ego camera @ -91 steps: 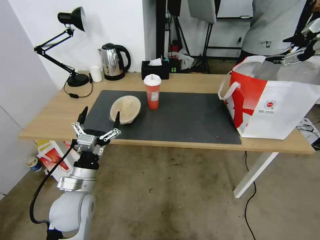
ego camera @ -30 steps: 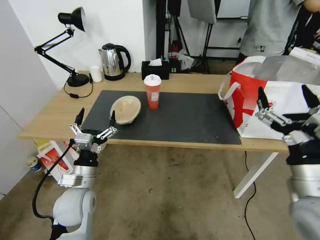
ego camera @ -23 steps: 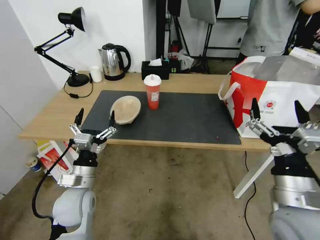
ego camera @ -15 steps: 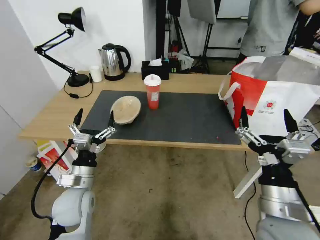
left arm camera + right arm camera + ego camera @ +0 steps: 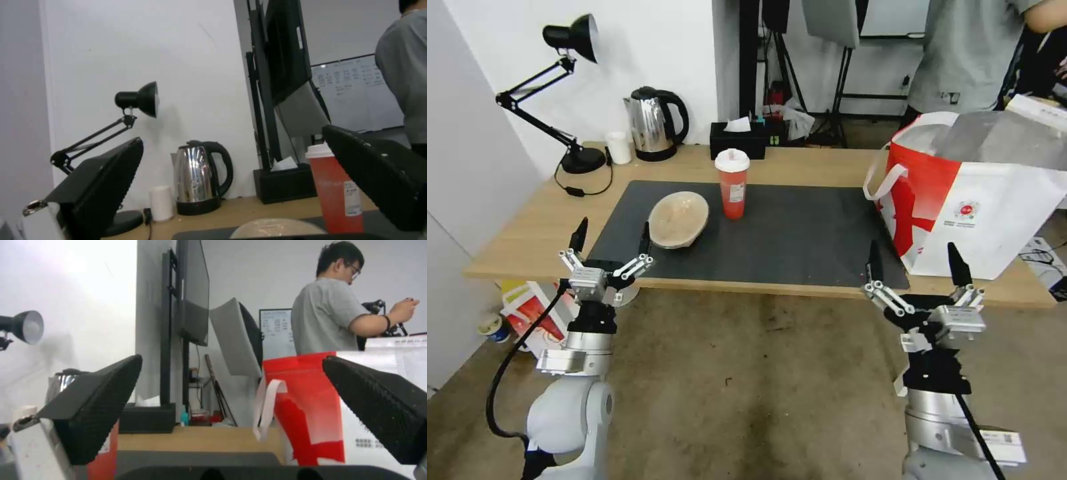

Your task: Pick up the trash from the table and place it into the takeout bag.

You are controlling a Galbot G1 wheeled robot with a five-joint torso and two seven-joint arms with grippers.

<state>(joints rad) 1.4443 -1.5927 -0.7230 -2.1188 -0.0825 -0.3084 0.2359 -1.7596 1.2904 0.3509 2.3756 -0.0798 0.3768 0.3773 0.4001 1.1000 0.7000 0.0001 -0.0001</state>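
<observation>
Two pieces of trash stand on the dark mat (image 5: 800,233) of the table (image 5: 527,227): a shallow beige bowl (image 5: 678,219) and, just right of it, a tall red cup (image 5: 732,183) with a white lid. The takeout bag (image 5: 980,213) stands open at the table's right end, showing its foil lining. My left gripper (image 5: 612,233) is open at the front edge, just short of the bowl. My right gripper (image 5: 913,257) is open at the front edge, left of the bag's near corner. The left wrist view looks across the bowl (image 5: 276,230) to the cup (image 5: 338,193). The right wrist view faces the bag (image 5: 311,406).
Along the back edge stand a black desk lamp (image 5: 570,40), a steel kettle (image 5: 654,123), a small white cup (image 5: 619,147) and a black tissue box (image 5: 737,139). A person (image 5: 967,53) stands behind the bag. A smaller red-and-white bag (image 5: 527,313) lies on the floor under the table's left end.
My right arm has come down from above the takeout bag to the table's front edge, open throughout. My left gripper has sunk slightly and drifted left.
</observation>
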